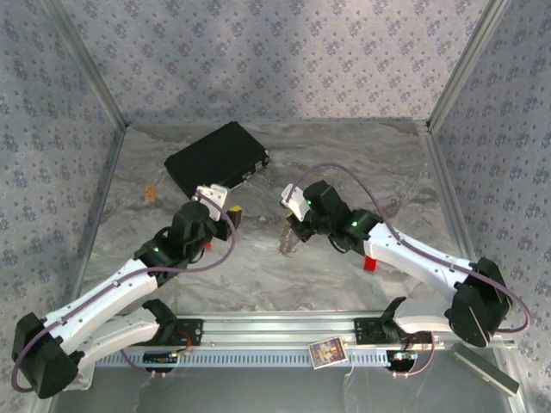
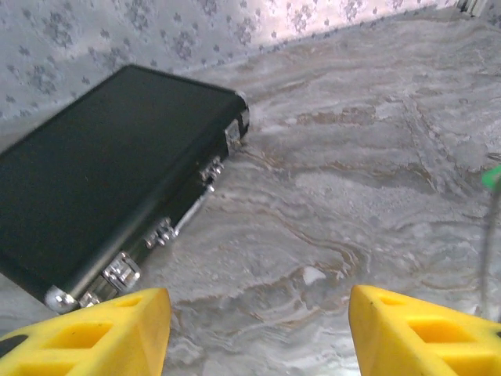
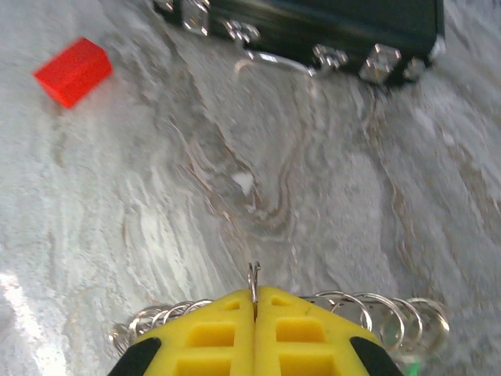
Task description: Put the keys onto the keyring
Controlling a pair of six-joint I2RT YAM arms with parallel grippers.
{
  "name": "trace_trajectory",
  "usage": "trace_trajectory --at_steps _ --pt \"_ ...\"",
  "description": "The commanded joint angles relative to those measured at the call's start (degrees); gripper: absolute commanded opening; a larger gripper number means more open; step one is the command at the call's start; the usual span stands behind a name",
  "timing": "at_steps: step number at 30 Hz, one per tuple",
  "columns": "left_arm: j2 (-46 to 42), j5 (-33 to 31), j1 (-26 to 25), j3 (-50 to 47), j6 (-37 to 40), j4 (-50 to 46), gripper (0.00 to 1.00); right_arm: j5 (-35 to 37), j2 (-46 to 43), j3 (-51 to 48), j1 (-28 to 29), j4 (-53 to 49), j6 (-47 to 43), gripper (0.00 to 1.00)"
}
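Right gripper (image 3: 254, 307): yellow fingers (image 3: 203, 337) pressed flat together, clamped on the keyring (image 3: 253, 276), whose upright wire edge stands out of the seam between them. Coils of thin silver wire spread to both sides of the fingers, well above the table (image 3: 156, 196). In the top view this gripper (image 1: 293, 224) sits near the middle of the table (image 1: 284, 284), and the keyring (image 1: 288, 243) hangs under it as a pale bunch. Green-headed key (image 3: 413, 363): a blurred scrap of green under the right-hand coils; whether it is threaded on the wire cannot be told. Left gripper (image 2: 258, 304): yellow fingers (image 2: 102, 333) wide apart with nothing between them, held above bare marbled table (image 2: 329, 211); in the top view it (image 1: 225, 206) lies just left of the right gripper, the two apart. At the right edge of the left wrist view is a green head on a thin grey shank (image 2: 491, 178), cut off by the frame and blurred. Black box (image 1: 217, 157): flat, shut, at the far left of the table, just beyond the left gripper; metal latches (image 2: 119, 272) and corner caps run along its near edge, and a slim metal handle (image 3: 274, 61) lies on that same side. Red block (image 1: 370, 263): on the table beside the right forearm, well apart from the keyring. Small red piece (image 1: 207, 247): close against the left arm; it shows as a block at upper left in the right wrist view. Card (image 1: 327, 353): printed, lying tilted on the metal rail (image 1: 258, 331) at the near edge, between the arm bases.
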Motion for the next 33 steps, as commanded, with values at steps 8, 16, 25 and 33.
trace_trajectory --at_steps 8,16,25,33 --pt "-3.6 19.1 3.7 1.2 17.2 2.7 0.45 -18.7 -3.8 -1.6 -3.3 6.5 -9.3 0.00" --pt "-4.0 29.7 3.4 -1.9 19.4 5.3 0.37 -27.3 -3.5 -0.1 -2.9 0.7 -17.2 0.00" --pt "-1.4 38.1 -2.3 -6.8 26.1 9.6 0.35 -27.5 -0.8 3.2 -0.6 -5.8 -21.1 0.00" --pt "-1.3 39.3 -3.5 -10.9 27.6 16.1 0.36 -26.9 0.4 4.6 2.3 -6.5 -23.2 0.00"
